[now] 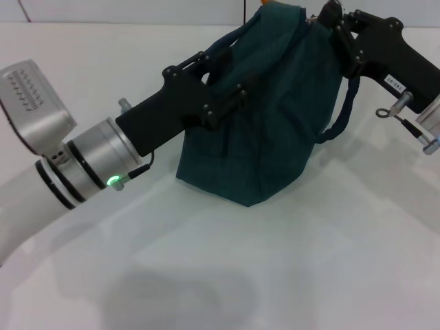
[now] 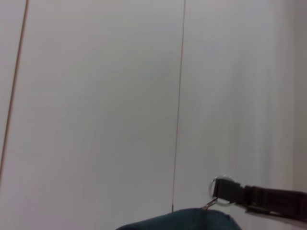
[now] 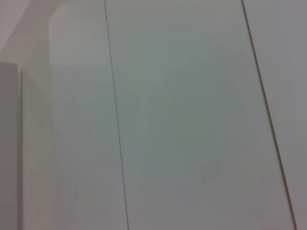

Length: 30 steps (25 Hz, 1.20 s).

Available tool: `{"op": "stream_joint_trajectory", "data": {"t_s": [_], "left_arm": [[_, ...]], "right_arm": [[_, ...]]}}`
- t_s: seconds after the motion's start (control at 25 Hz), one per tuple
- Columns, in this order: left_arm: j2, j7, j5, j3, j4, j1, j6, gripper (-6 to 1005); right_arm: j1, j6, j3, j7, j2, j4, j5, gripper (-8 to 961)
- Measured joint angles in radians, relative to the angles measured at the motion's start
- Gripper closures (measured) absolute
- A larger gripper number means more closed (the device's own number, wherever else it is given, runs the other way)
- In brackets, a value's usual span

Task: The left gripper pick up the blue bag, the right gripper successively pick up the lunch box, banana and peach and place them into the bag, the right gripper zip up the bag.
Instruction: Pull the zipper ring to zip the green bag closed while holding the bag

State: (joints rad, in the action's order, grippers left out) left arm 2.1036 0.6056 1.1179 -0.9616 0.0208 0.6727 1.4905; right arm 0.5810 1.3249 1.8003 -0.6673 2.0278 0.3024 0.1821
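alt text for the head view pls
A teal bag stands on a white table, with the left hand at its near-left top edge and the right hand at its top right. A dark strap hangs down its right side.

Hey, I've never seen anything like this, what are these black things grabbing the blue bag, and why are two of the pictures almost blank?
They are a two-armed robot's grippers. The head camera looks down at a white table where the blue bag stands. The left gripper is at the bag's side by a handle; the right gripper is at its top edge. The other pictures come from wrist cameras, mostly facing a plain wall. The left wrist one catches the bag's top and the ring pull in a dark finger. No food is visible.
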Motion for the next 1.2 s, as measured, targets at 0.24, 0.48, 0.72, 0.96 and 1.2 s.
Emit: {"op": "stream_joint_trajectory", "data": {"t_s": [0.24,0.48,0.72,0.96,1.2], "left_arm": [[0.001,-0.005,0.002,-0.006,-0.002,0.022,-0.035,421],[0.001,-0.010,0.004,-0.006,-0.002,0.026,-0.058,502],[0.000,-0.054,0.004,-0.006,-0.006,0.015,-0.051,650],[-0.001,-0.081,0.005,-0.006,-0.006,0.001,-0.037,814],[-0.006,-0.083,0.047,-0.009,-0.060,-0.045,0.041,879]], "right_arm": [[-0.004,-0.002,0.001,0.000,0.000,0.000,0.000,931],[0.000,-0.002,0.001,0.000,0.000,0.000,0.000,932],[0.002,-0.003,0.001,-0.002,0.000,0.000,0.000,932],[-0.003,-0.001,0.005,-0.003,0.000,0.005,0.000,932],[-0.005,0.004,0.012,-0.004,0.000,0.007,0.000,932]]}}
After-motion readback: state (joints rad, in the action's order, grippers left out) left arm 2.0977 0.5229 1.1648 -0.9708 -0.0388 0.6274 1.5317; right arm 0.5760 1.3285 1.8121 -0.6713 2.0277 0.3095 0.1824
